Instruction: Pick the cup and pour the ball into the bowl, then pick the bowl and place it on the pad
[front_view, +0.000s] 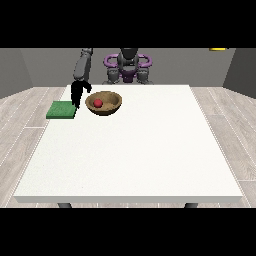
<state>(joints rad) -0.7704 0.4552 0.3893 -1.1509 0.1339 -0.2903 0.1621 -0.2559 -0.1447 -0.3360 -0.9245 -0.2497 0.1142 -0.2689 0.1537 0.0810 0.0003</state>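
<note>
From the front, the round brown wooden bowl (103, 103) sits on the large white bench (130, 150) near its far edge, with the small red ball (98, 103) resting inside it. The flat green square pad (61, 110) lies just left of the bowl, apart from it. The black hand at the view's left (76, 93) hangs between pad and bowl; whether its fingers are spread or curled cannot be told.
</note>
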